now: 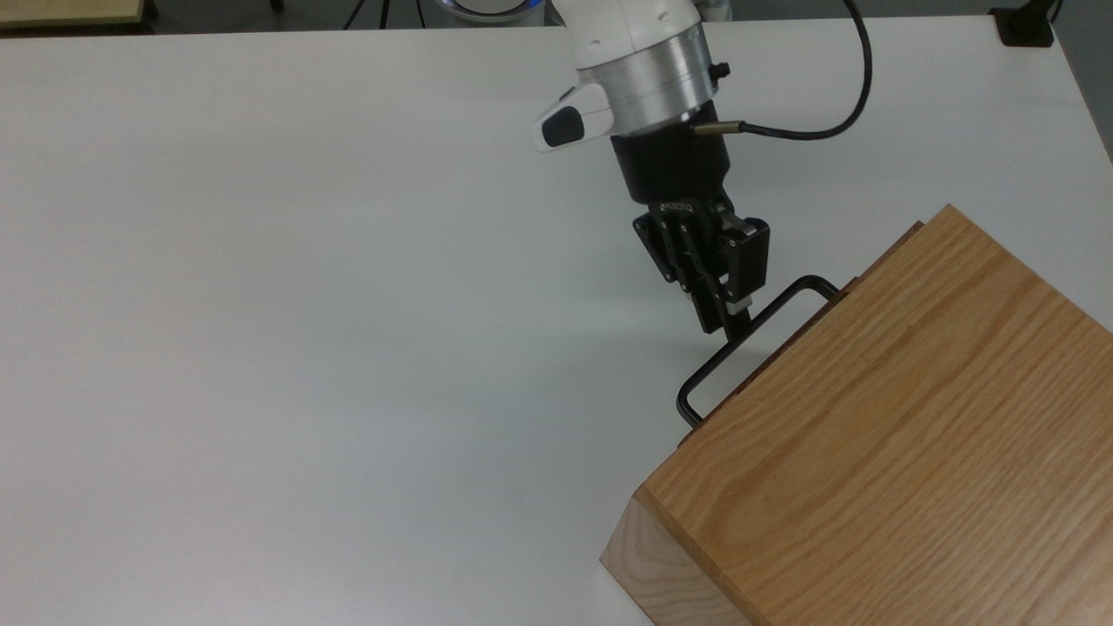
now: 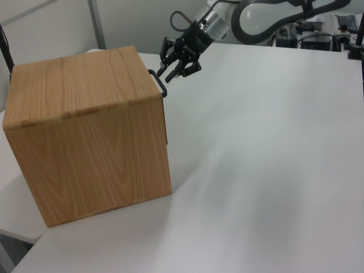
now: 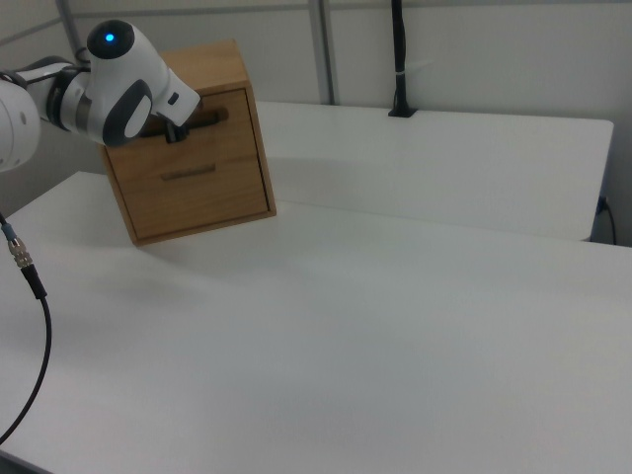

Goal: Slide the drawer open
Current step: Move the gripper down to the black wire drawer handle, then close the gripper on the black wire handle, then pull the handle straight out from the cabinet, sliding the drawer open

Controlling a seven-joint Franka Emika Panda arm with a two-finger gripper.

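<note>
The drawer sits shut in the cabinet at the desk edge. The pincer tips meet its handle; I cannot tell how wide the pincer is or whether it grips. A pull now might slip off or drag the cabinet

Arm angled downward, black tool tilted, fingers close together

Cabinet casing: oak-toned, with pronounced wavy grain; paler end grain at the lower corner. Handle: thin, black. Drawer front: matching oak tone, apparently. Gripper: black. Wrist section: silver and white. Table: plain white. Cable: black.
</note>
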